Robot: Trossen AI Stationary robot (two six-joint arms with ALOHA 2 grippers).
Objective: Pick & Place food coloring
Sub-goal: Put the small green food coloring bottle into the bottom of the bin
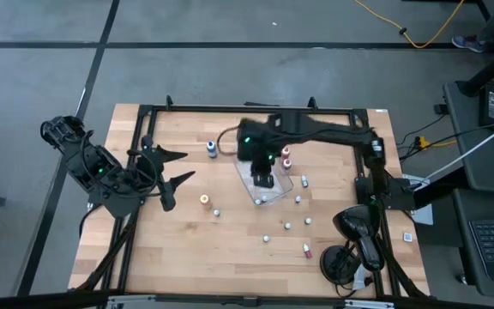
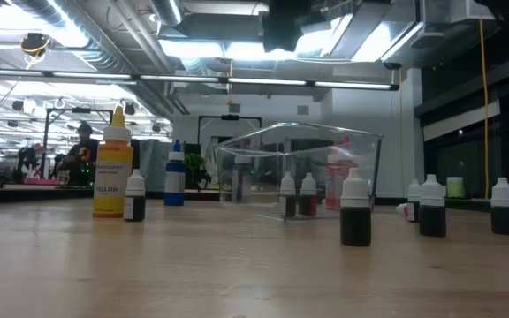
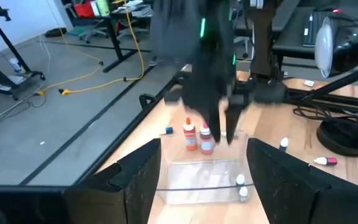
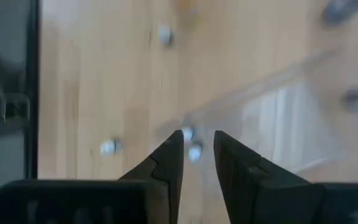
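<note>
Two small bottles (image 4: 191, 143) are sitting in the clear tray (image 1: 283, 190) under my right gripper (image 1: 264, 180), jaws narrow and empty; I am judging this a pick approach needing descent. Left gripper (image 1: 174, 167) is waiting wide.

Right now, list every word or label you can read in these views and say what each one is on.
"YELLOW": on the label of the tall yellow bottle in the low view.
Smaller print above it on that label: too blurred to read.
The small dark bottles: no readable text.
High and wrist views: nothing legible.
</note>
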